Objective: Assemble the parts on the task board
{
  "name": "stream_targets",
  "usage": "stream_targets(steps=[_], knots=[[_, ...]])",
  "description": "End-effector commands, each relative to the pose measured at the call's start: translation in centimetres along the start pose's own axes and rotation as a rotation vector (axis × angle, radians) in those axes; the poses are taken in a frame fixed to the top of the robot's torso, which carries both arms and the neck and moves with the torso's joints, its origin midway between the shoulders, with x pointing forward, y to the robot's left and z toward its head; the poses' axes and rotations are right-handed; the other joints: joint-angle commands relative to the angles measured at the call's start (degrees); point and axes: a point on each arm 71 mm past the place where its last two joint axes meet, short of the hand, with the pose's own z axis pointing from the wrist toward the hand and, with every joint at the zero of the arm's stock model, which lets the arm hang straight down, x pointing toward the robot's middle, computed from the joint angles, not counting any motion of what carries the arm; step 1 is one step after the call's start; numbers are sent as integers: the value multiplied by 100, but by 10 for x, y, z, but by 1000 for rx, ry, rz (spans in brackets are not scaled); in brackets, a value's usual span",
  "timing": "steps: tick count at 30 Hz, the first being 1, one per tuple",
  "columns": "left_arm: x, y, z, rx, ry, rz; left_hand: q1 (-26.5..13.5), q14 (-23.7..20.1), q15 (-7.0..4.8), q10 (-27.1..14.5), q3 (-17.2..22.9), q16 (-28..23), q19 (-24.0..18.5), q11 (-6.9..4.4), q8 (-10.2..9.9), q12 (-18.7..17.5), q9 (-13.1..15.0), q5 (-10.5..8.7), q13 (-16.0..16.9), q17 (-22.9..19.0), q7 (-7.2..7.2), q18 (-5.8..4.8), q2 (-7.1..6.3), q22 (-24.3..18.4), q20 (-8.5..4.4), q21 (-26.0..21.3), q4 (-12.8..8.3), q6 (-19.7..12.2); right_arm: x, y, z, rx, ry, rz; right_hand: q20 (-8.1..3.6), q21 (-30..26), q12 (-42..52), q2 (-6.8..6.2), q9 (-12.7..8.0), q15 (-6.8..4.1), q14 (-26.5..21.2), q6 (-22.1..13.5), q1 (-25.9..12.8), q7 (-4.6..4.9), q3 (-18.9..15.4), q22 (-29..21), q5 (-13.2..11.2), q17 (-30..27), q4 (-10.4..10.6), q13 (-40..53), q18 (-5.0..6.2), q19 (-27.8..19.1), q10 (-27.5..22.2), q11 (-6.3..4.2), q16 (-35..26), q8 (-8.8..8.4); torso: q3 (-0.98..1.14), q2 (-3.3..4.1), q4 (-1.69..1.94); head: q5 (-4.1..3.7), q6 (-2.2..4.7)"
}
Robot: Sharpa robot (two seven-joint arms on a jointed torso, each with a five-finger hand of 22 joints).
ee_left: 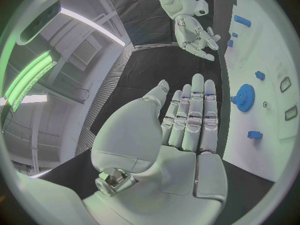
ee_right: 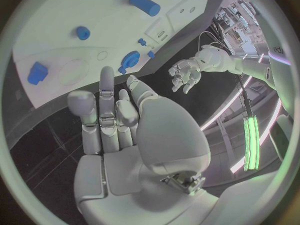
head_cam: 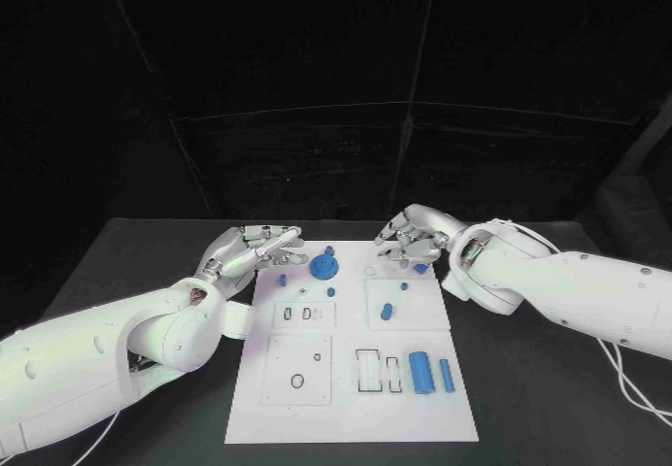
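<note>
Both robot hands hover at the far end of the task board, holding nothing.

The left robot hand (head_cam: pixel 259 248) is at the board's far left corner, fingers straight and side by side, nothing in its palm. The right robot hand (head_cam: pixel 414 238) sits over the far right corner, fingers loosely curled and apart, also bare. The white task board (head_cam: pixel 316 408) lies mid-worktop (head_cam: pixel 126 272). On it, a blue gear (head_cam: pixel 326 266) stands near the far edge between the hands, and two blue cylinders (head_cam: pixel 420 372) lie side by side near the right edge.
</note>
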Motion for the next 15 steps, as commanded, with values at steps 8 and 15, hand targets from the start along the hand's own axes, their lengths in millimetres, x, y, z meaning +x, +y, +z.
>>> stream_targets(steps=[8, 15], knots=[[-6, 0, 4, 19, 8, 8, -18, -40, 14, 52, 45, -56, 11, 3, -21, -31, 3, 24, 4, 11, 1, 41, 7, -13, 24, -33, -5, 57, -27, -37, -24, 2, 35, 393, 187, -2791, -4351, -136, -23, 283, -1077, 251, 201, 119, 1239, -2198, -119, -340, -469, -3705, 76, -1726, -988, 223, -491, -223, 12, -5, -28, -168, 61], [-7, 1, 6, 18, 9, 7, -36, -81, 29, 49, 73, -115, -15, 16, -41, -62, -2, 25, -3, 19, 18, 37, -8, -33, 33, -64, -14, 52, -45, -61, -35, 38, -26, 380, 295, -3283, -5294, -417, 9, 354, -1411, 321, -142, 169, 1407, -2627, -34, -1110, -536, -5040, 163, -800, -430, 303, -387, -380, 13, -1, -20, -228, 79]])
